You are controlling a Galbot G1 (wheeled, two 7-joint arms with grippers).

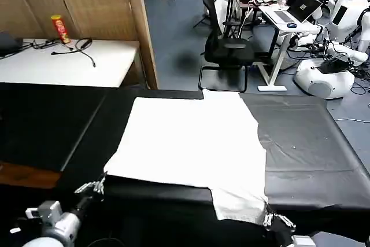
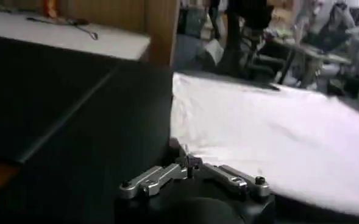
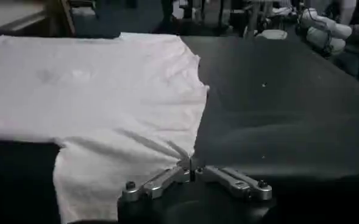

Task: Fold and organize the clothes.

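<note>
White T-shirt (image 1: 191, 143) lay flat at frame center on black table cover (image 1: 306, 148); left gripper (image 1: 91, 187), lower left, & right gripper (image 1: 276, 219), lower right, each pinched its near edge.

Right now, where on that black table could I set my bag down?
Bare black covering lies right of the white T-shirt, and more lies left of it, toward the white desk. The near edge is crowded: left hand and right hand.

T-shirt (image 1: 191, 143): soft white cloth, matt, lightly creased. Table covering (image 1: 306, 143): black, smooth, faint sheen. Left gripper (image 2: 188, 163) and right gripper (image 3: 191, 173): bare shiny metal.
</note>
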